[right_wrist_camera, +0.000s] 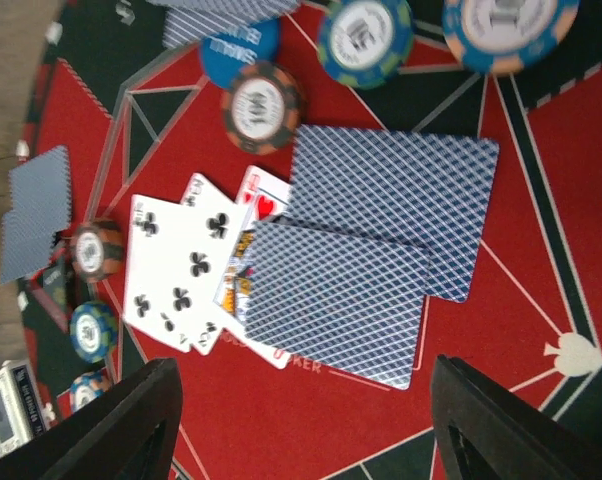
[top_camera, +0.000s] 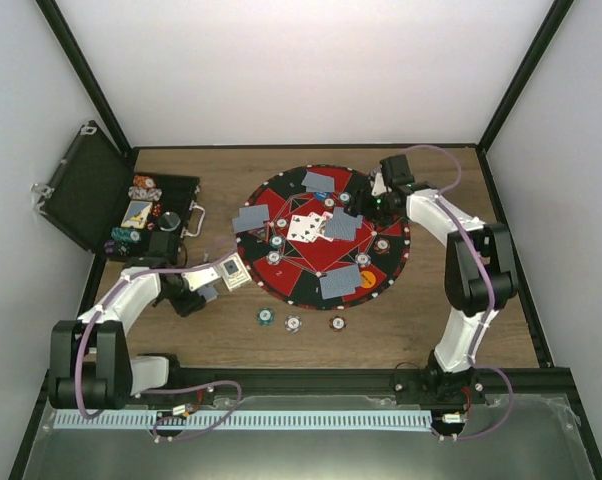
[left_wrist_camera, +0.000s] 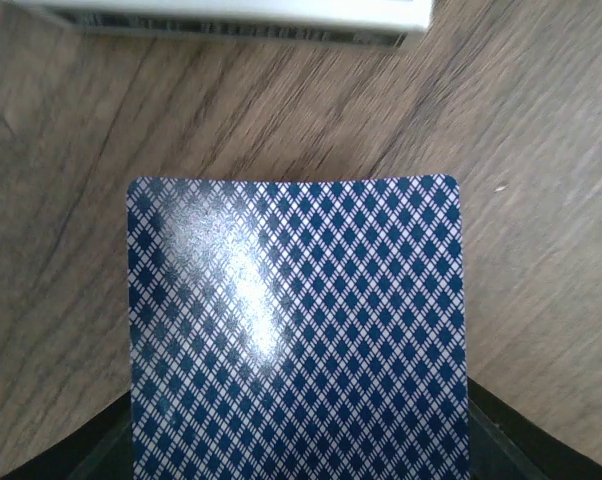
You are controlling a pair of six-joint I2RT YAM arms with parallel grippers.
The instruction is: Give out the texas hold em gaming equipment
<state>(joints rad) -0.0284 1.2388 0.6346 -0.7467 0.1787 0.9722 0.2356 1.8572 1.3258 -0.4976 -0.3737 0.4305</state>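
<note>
Left of the mat [top_camera: 321,265], over bare bench [top_camera: 411,330], a blue-backed card [left_wrist_camera: 296,330] [top_camera: 213,285] was gripped in the left hand, long axis pointing fwd at the deck box [top_camera: 233,272]; mat lay rightward. Right hand [right_wrist_camera: 306,375] was spread open above two face-down centre cards [right_wrist_camera: 381,230].

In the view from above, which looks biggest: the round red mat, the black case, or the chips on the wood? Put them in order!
1. round red mat
2. black case
3. chips on the wood; all three look alike in size.
</note>
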